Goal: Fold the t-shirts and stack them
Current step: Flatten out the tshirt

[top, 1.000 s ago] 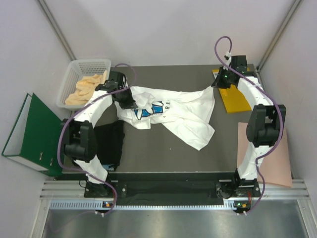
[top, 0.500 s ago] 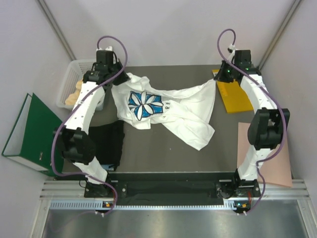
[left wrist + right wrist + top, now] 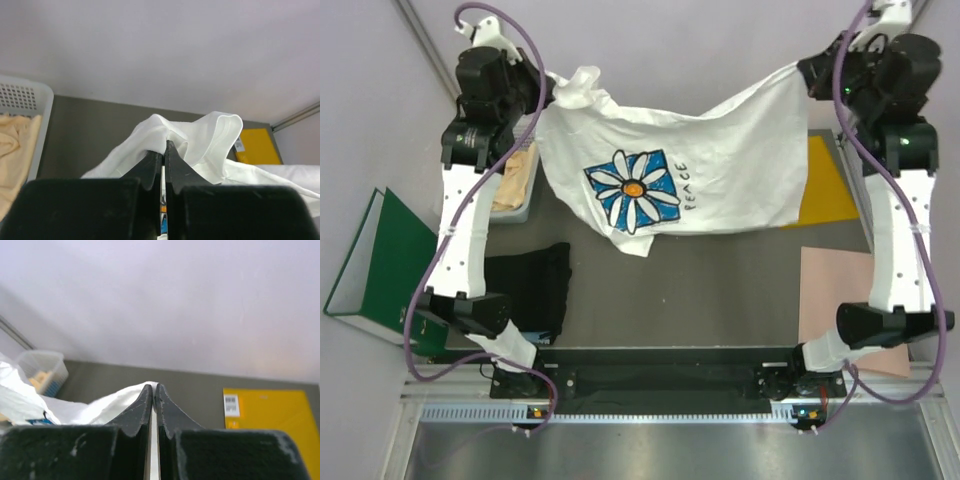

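Note:
The white t-shirt (image 3: 720, 160) hangs spread in the air between both arms, its blue daisy print (image 3: 635, 188) facing the overhead camera. My left gripper (image 3: 542, 92) is shut on one upper corner of it, the cloth bunching over the fingertips (image 3: 164, 146). Raised high at the far right, my right gripper (image 3: 808, 72) is shut on the other corner, with white cloth (image 3: 107, 402) pinched at its tips (image 3: 153, 386). The black t-shirt (image 3: 530, 290) lies folded on the table near the left arm.
A white basket (image 3: 515, 190) holding beige cloth stands at the far left, partly behind the left arm. An orange-yellow envelope (image 3: 825, 190) lies at the far right, a pink sheet (image 3: 835, 300) nearer. A green binder (image 3: 370, 265) leans outside the left edge.
Both arms have risen and moved to the back, lifting the white t-shirt off the table and stretching it out so that it hangs spread with the print showing.

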Robot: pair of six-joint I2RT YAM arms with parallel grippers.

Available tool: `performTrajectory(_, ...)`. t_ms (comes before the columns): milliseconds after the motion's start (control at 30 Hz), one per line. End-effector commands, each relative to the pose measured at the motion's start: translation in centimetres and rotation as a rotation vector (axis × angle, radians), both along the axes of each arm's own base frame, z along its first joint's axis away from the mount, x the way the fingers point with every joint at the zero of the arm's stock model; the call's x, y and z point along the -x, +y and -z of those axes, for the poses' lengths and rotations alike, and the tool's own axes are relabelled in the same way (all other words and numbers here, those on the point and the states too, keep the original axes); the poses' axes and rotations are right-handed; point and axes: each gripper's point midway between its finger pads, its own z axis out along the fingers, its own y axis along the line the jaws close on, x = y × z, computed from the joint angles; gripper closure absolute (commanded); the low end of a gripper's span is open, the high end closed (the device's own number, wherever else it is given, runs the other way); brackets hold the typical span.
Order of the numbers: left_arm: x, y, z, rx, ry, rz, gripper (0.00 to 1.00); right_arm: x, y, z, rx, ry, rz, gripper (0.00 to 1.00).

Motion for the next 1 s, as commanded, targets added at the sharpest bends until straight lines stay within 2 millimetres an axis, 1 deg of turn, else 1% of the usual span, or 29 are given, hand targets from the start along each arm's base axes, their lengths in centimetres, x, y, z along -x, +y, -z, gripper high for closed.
performTrajectory(0, 5.6, 1.7, -9.8, -0.002, -0.265, -0.025, 1.00, 6.7, 0.6, -9.4, 0.009, -0.266, -0.047, 1.00)
performTrajectory(33, 6.4, 1.8, -10.4, -0.005, -0.282, -0.023, 1.00, 8.5, 0.7, -10.6, 0.012, -0.304, -0.058, 1.00)
performTrajectory(67, 7.3, 1.8, -11.0, -0.008, -0.298, -0.015, 1.00, 9.5, 1.2, -11.0, 0.016, -0.324, -0.085, 1.00)
performTrajectory(100, 9.2, 2.1, -12.3, -0.006, -0.336, -0.013, 1.00, 10.5, 1.5, -11.4, 0.021, -0.341, -0.098, 1.00)
performTrajectory(133, 10.0, 2.2, -12.5, -0.010, -0.344, -0.012, 1.00, 12.3, 1.6, -12.0, 0.022, -0.371, -0.107, 1.00)
performTrajectory(167, 10.9, 2.4, -12.9, -0.015, -0.360, -0.011, 1.00, 13.4, 1.6, -12.4, 0.028, -0.390, -0.110, 1.00)
performTrajectory(200, 13.0, 2.7, -14.1, -0.010, -0.398, -0.012, 1.00, 14.5, 1.7, -12.7, 0.033, -0.407, -0.117, 1.00)
performTrajectory(233, 13.9, 2.9, -14.4, -0.013, -0.406, -0.013, 1.00, 16.7, 1.6, -13.4, 0.034, -0.440, -0.117, 1.00)
performTrajectory(267, 15.1, 2.6, -14.9, -0.017, -0.422, 0.014, 1.00, 17.9, 1.5, -13.7, 0.039, -0.457, -0.111, 1.00)
performTrajectory(300, 17.0, 2.8, -16.1, -0.011, -0.461, 0.017, 1.00, 18.9, 1.6, -13.9, 0.037, -0.472, -0.115, 1.00)
performTrajectory(333, 18.0, 2.9, -16.6, -0.009, -0.477, 0.022, 1.00, 21.3, 1.3, -14.8, 0.036, -0.513, -0.108, 1.00)
performTrajectory(400, 20.1, 3.1, -18.0, -0.003, -0.523, 0.030, 1.00, 23.3, 1.0, -15.5, 0.031, -0.545, -0.092, 1.00)
performTrajectory(433, 21.4, 3.0, -19.2, -0.001, -0.560, 0.043, 1.00, 24.9, 0.7, -16.0, 0.029, -0.573, -0.082, 1.00)
performTrajectory(500, 22.6, 2.9, -20.1, 0.003, -0.582, 0.058, 1.00, 26.3, 0.1, -16.4, 0.025, -0.598, -0.055, 1.00)
performTrajectory(533, 23.3, 2.8, -20.8, 0.005, -0.605, 0.070, 1.00, 27.4, -0.3, -16.7, 0.021, -0.617, -0.040, 1.00)
performTrajectory(567, 23.5, 2.7, -21.1, 0.015, -0.616, 0.077, 1.00, 27.6, -0.7, -16.9, 0.007, -0.622, -0.019, 1.00)
performTrajectory(633, 23.0, 2.4, -21.5, 0.019, -0.620, 0.087, 1.00, 28.3, -1.1, -17.2, -0.010, -0.637, 0.001, 1.00)
performTrajectory(667, 21.2, 2.3, -20.9, 0.016, -0.590, 0.080, 1.00, 28.1, -1.4, -17.2, -0.017, -0.633, 0.023, 1.00)
performTrajectory(700, 21.0, 2.4, -21.1, 0.012, -0.585, 0.070, 1.00, 27.6, -1.6, -16.9, -0.019, -0.620, 0.035, 1.00)
performTrajectory(733, 19.9, 2.4, -20.7, 0.008, -0.563, 0.062, 1.00, 26.7, -1.7, -16.6, -0.019, -0.602, 0.046, 1.00)
performTrajectory(767, 17.2, 2.0, -19.5, -0.005, -0.514, 0.063, 1.00, 26.0, -2.1, -16.3, -0.021, -0.587, 0.074, 1.00)
performTrajectory(833, 14.7, 1.6, -18.4, -0.013, -0.475, 0.063, 1.00, 23.5, -2.2, -14.9, 0.000, -0.534, 0.095, 1.00)
performTrajectory(867, 11.9, 1.2, -16.6, -0.026, -0.421, 0.063, 1.00, 22.4, -2.4, -14.3, 0.002, -0.513, 0.112, 1.00)
performTrajectory(933, 8.7, 0.8, -14.1, -0.040, -0.349, 0.066, 1.00, 19.0, -2.4, -11.6, 0.018, -0.431, 0.132, 1.00)
performTrajectory(967, 5.7, 0.3, -11.6, -0.049, -0.280, 0.070, 1.00, 17.8, -2.6, -11.0, 0.022, -0.423, 0.148, 1.00)
